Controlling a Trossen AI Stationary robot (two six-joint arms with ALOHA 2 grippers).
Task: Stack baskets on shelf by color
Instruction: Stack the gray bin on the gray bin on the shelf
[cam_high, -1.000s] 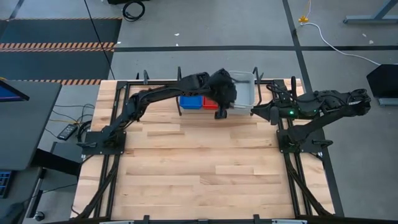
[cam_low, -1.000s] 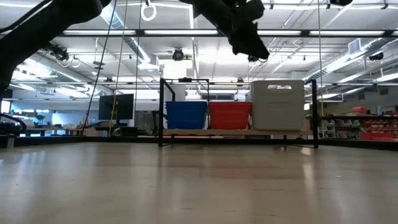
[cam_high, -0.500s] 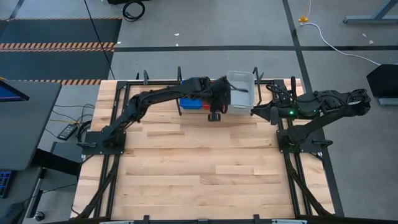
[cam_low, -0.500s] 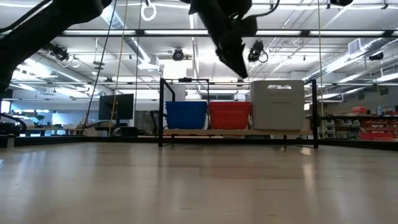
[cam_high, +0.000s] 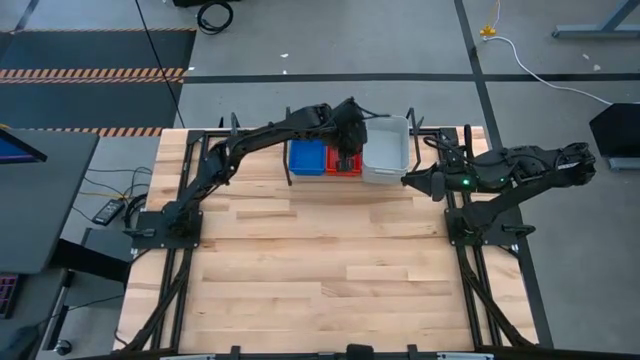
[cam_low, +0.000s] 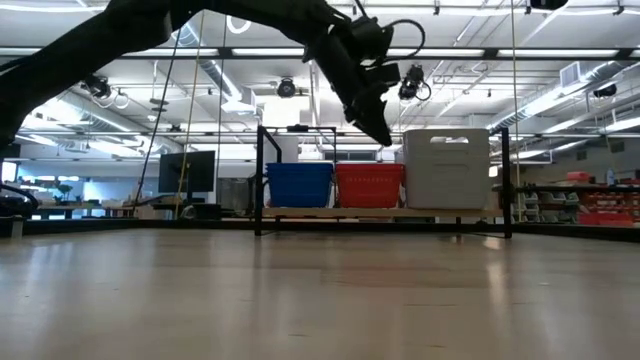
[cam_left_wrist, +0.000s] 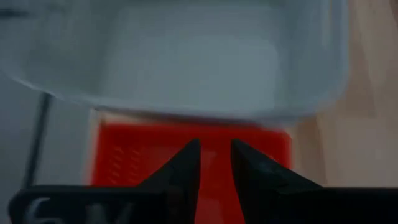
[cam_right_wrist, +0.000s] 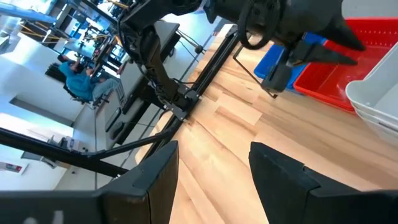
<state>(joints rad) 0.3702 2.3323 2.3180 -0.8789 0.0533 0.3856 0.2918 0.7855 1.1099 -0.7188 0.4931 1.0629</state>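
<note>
Three basket stacks stand side by side on the shelf (cam_low: 260, 180) at the table's far edge: blue (cam_high: 307, 157) (cam_low: 298, 185), red (cam_high: 335, 168) (cam_low: 370, 185) and pale white (cam_high: 385, 150) (cam_low: 447, 168). My left gripper (cam_high: 345, 160) (cam_left_wrist: 216, 149) hangs above the red stack (cam_left_wrist: 124, 155), pointing down, its fingers open by a narrow gap and holding nothing. The white basket (cam_left_wrist: 186, 62) lies just to the right of the red stack. My right gripper (cam_high: 405, 180) (cam_right_wrist: 213, 155) waits open and empty, on the near side of the white stack's near right corner.
The shelf's thin black posts stand around the stacks, and its rail (cam_high: 250, 132) runs along the far edge. Black arm mounts stand at the table's left and right sides. Bare wooden table (cam_high: 320, 270) lies in front of the shelf. A seated person (cam_right_wrist: 78, 81) shows in the room beyond.
My left gripper has moved from the near side of the white stack toward the table's left and far edge, turning as it went, and now hangs over the red stack. The three stacks and my right arm have kept still.
</note>
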